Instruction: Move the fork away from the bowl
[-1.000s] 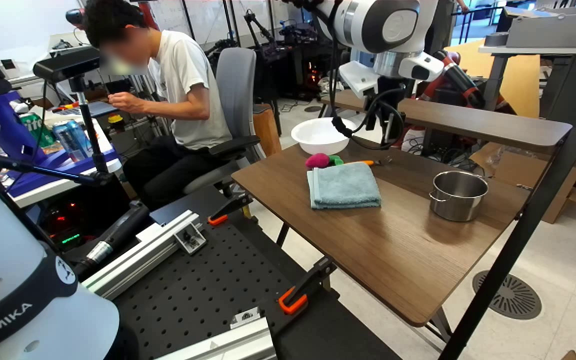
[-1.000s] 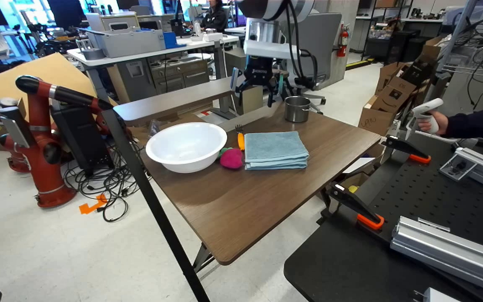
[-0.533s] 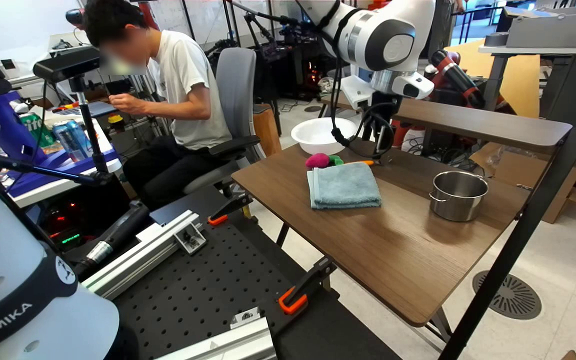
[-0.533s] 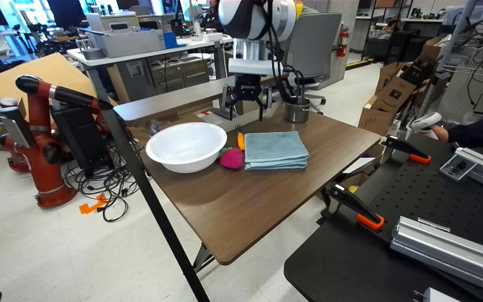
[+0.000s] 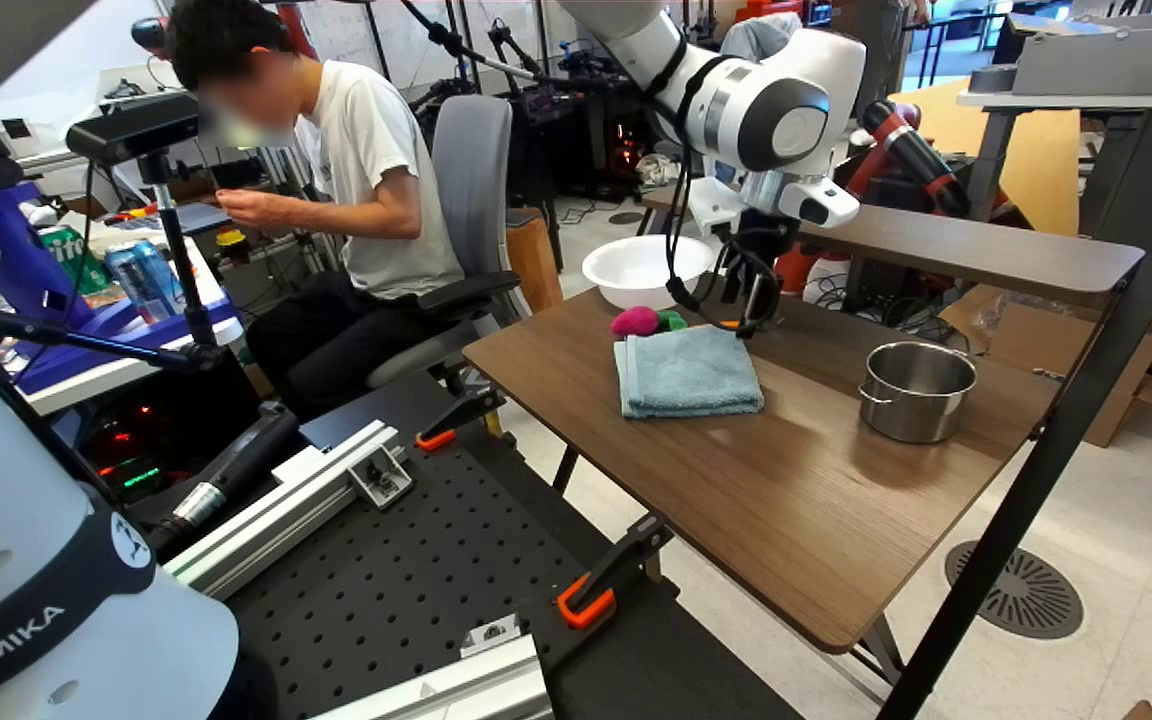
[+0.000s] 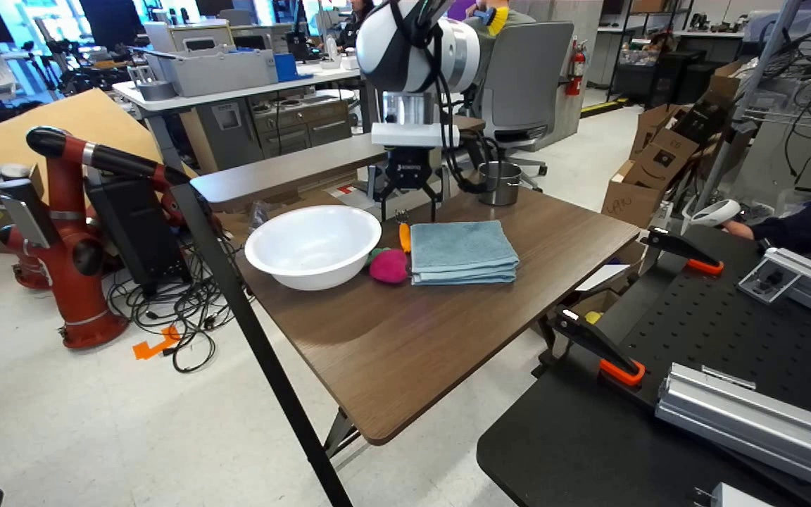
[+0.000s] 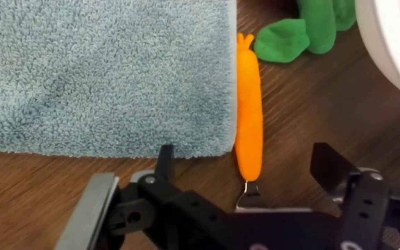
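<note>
Gripper [image 6: 408,215]: spread wide, low at the fork [image 7: 249,114], one finger to each side in wrist view; exact clearance hard to tell. Fork: lying on the table [image 6: 419,338], orange handle right along the edge of the folded towel [image 7: 116,76], apart from the white bowl [image 6: 314,274]. Handle tip near the magenta-and-green object [image 6: 389,266]. Metal pot [image 5: 921,415]: well clear, on the towel's far side from the bowl.
</note>
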Robot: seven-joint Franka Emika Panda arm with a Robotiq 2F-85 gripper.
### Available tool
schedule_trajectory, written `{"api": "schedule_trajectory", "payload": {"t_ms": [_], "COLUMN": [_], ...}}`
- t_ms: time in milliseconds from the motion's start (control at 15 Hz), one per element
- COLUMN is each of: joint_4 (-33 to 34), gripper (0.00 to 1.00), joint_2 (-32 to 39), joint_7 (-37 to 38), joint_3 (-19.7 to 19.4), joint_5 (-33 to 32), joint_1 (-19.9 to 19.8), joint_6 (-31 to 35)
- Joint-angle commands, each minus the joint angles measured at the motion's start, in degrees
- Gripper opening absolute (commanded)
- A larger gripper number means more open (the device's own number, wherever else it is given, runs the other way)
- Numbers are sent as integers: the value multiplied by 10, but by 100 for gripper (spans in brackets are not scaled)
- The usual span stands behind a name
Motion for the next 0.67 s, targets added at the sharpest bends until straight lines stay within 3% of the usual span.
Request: {"api": "schedule_trajectory", "payload": {"t_ms": [0, 133, 200, 267, 400, 467, 533, 600], "joint_4": [73, 92, 101, 110, 124, 129, 136, 140], "gripper": [100, 100, 75, 74, 58, 62, 85, 87], "joint_2": [41, 54, 59, 65, 73, 76, 78, 79], "joint_7": [23, 28, 30, 32, 36, 37, 37, 38], "joint_3": [-11, -11, -11, -11, -12, -12, -12, -12], "joint_5": [0, -1, -2, -2, -3, -3, -3, -3], "joint_1": [7, 6, 6, 6, 5, 4, 3, 2], "joint_6": [-56, -70, -77, -82, -92, -97, -102, -105]}}
